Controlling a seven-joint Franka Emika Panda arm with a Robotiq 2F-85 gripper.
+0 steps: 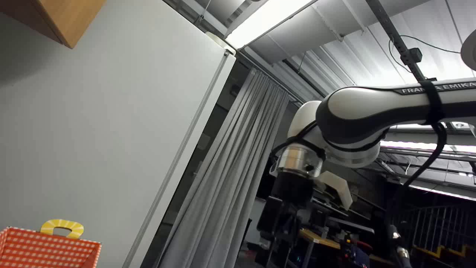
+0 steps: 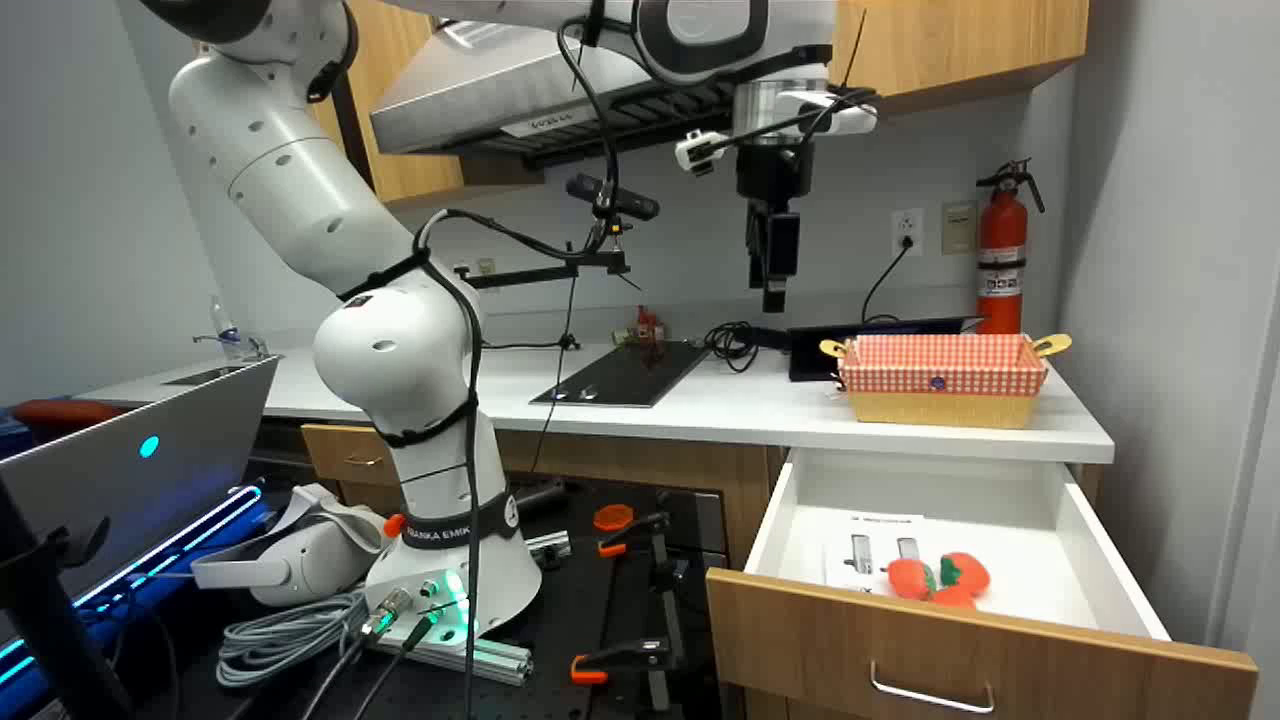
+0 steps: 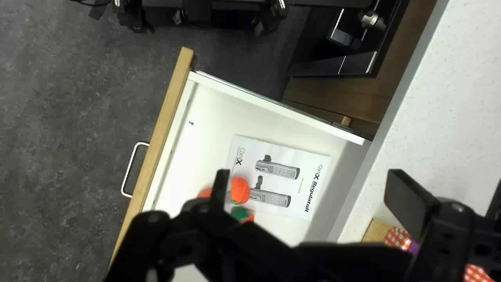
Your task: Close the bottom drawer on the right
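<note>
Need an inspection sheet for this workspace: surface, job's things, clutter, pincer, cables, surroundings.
Surface: white countertop, bearing a checked basket and a black cooktop.
Job's things: drawer open below the countertop, metal handle on its front.
Clutter: printed sheet and red-and-green pieces inside the drawer; white headset beside the arm.
Pincer: open, pointing down, nothing held.
Cables: black coil on the countertop; gray coil near the headset; black cable hanging from the arm.
Surroundings: fire extinguisher behind the basket; gray curtain in an exterior view.

The drawer (image 2: 1040,570) is wide open, sticking way out from under the tabletop (image 2: 750,406), on the right in an exterior view. White box (image 3: 235,105), wood-look front (image 2: 820,625), plus a skinny pale bracket-shaped pull (image 2: 930,698).
</note>
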